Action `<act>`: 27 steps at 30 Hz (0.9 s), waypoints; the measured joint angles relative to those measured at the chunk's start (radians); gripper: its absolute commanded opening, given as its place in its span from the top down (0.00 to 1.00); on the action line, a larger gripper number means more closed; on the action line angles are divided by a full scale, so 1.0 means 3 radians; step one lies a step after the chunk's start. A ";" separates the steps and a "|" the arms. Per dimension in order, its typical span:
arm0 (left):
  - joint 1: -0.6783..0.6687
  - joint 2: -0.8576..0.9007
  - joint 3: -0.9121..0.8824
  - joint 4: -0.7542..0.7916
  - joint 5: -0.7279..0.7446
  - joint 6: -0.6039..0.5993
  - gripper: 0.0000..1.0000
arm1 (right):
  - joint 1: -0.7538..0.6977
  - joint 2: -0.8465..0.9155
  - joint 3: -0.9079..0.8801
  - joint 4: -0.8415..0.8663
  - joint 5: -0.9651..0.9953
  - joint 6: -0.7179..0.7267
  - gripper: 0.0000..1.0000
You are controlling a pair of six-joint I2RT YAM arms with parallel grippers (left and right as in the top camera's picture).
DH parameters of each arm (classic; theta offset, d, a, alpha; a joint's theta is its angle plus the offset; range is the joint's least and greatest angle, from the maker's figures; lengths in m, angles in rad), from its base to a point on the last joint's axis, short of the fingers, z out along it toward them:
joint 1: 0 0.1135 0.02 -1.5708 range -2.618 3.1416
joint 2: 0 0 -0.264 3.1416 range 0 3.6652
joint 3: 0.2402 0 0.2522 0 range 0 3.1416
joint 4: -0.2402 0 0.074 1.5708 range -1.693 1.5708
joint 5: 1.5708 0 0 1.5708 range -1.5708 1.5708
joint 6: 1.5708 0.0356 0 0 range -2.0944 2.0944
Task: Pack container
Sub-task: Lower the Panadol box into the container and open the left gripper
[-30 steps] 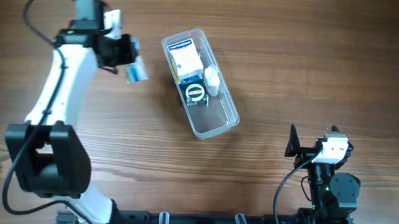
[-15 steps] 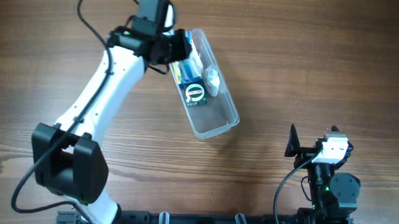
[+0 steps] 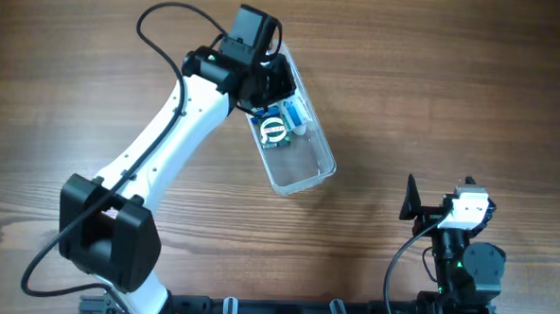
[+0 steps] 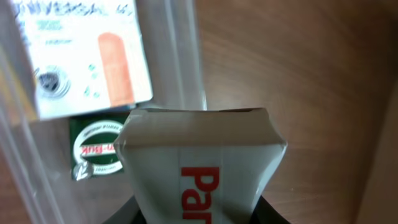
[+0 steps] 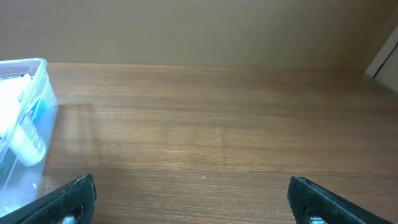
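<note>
Right claw point(image 5: 193, 198) sat low at the near edge of the table point(image 5: 205, 137), fingers spread wide, nothing between them! Further out, mid-table, the container point(image 3: 308, 172) lay at a slant, and its near end showed only clear plastic bottom. Past that, inside it, a green round-labelled packet point(image 3: 274, 130) lay flat, with a white carton point(image 4: 81, 56) bearing an orange mark just beyond. And at the far end, the left claw point(image 3: 281, 93) hung over the container, clamped tight on a pale box point(image 4: 199, 162) with red lettering, the box's end above the container's interior. Whether that box touched anything inside, the views did not tell.
</note>
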 measured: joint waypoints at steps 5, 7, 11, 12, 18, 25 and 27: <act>-0.0085 -0.0006 0.0000 -0.0165 -0.0083 -0.0209 0.67 | 0.0000 0.0000 0.0000 0.0000 0.0000 0.0000 0.00; -0.0114 -0.0018 0.0000 -0.0237 -0.0085 -0.0251 0.67 | 0.0000 0.0000 0.0000 0.0000 0.0000 0.0000 0.00; -0.0141 -0.0057 0.0000 -0.0374 -0.0086 -0.0313 0.67 | 0.0000 0.0000 0.0000 0.0000 0.0000 0.0000 0.00; -0.0142 -0.0064 0.0000 -0.0398 -0.0086 -0.0337 0.67 | 0.0000 0.0000 0.0000 0.0000 0.0000 0.0000 0.00; -0.0142 -0.0089 -0.0130 -0.0425 -0.0083 -0.0504 0.67 | 0.0000 0.0000 0.0000 0.0000 0.0000 0.0000 0.00; -0.0142 -0.0092 -0.0356 -0.0436 -0.0071 -0.0614 0.67 | 0.0000 0.0000 0.0000 0.0000 0.0000 0.0000 0.00; -0.0142 -0.0092 -0.0378 -0.0436 -0.0064 -0.0622 0.67 | 0.0000 0.0000 0.0000 0.0000 0.0000 0.0000 0.00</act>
